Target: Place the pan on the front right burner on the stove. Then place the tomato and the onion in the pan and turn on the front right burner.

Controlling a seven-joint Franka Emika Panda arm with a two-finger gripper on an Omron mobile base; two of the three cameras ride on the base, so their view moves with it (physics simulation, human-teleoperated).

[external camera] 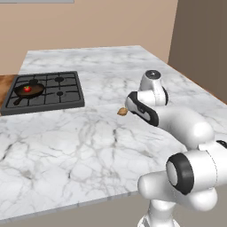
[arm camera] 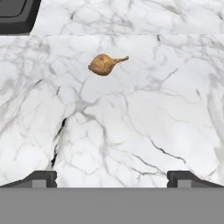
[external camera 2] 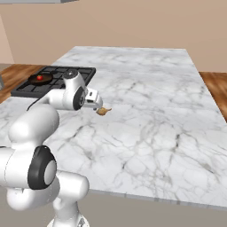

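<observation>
Because the onion [arm camera: 104,64] lies on its side on the bare marble bench [arm camera: 131,122], well apart from the stove [external camera: 44,91], it could be rolled away if nudged off-centre by the spread, empty gripper [arm camera: 112,178]; the tomato [external camera: 27,88] is already seated in the pan [external camera: 30,91].

Stove corner: in your hand view the dark grey stove [arm camera: 15,16] is cut off by the top left edge.
Onion: in your left base view the small tan onion [external camera: 122,111] beside the stove is partly hidden behind the white arm.
Burner: the black burner cap under the dark frying pan [external camera: 29,91] on the stove is hidden from you.
</observation>
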